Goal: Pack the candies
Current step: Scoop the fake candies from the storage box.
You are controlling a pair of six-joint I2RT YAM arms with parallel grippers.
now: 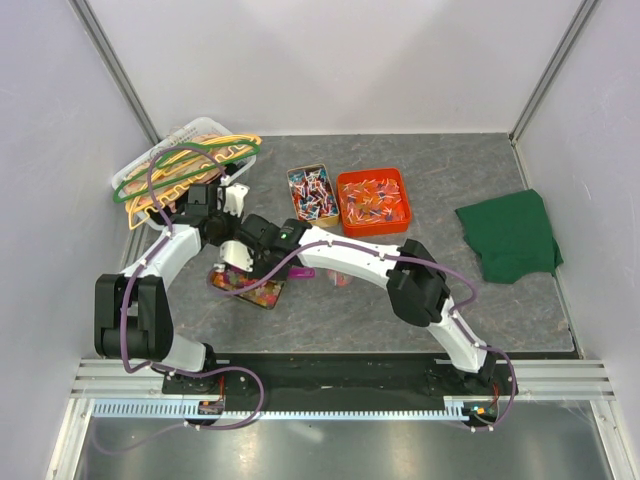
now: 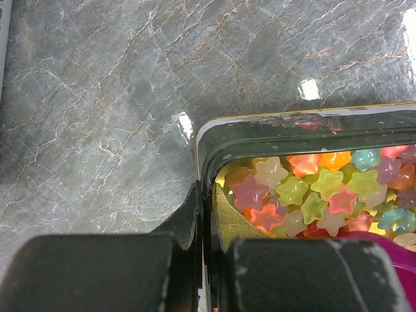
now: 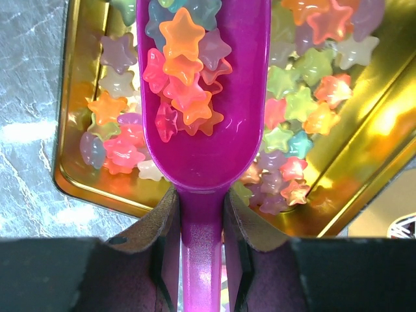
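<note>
A gold tin (image 3: 66, 175) full of pastel star-shaped candies (image 2: 305, 192) sits on the table near the left arm, also seen from above as the tin (image 1: 248, 291). My left gripper (image 2: 207, 195) is shut on the tin's wall (image 2: 207, 146), one finger inside and one outside. My right gripper (image 3: 201, 201) is shut on the handle of a purple scoop (image 3: 208, 149). The scoop hangs over the tin with a heap of star candies (image 3: 185, 78) in its bowl. In the top view both grippers, left (image 1: 232, 260) and right (image 1: 264, 258), meet over the tin.
A small tin (image 1: 313, 192) and an orange tray (image 1: 374, 200), both holding twist-wrapped candies, stand at the back middle. A green cloth (image 1: 512, 235) lies on the right. A white basket of hangers (image 1: 180, 168) sits at the back left.
</note>
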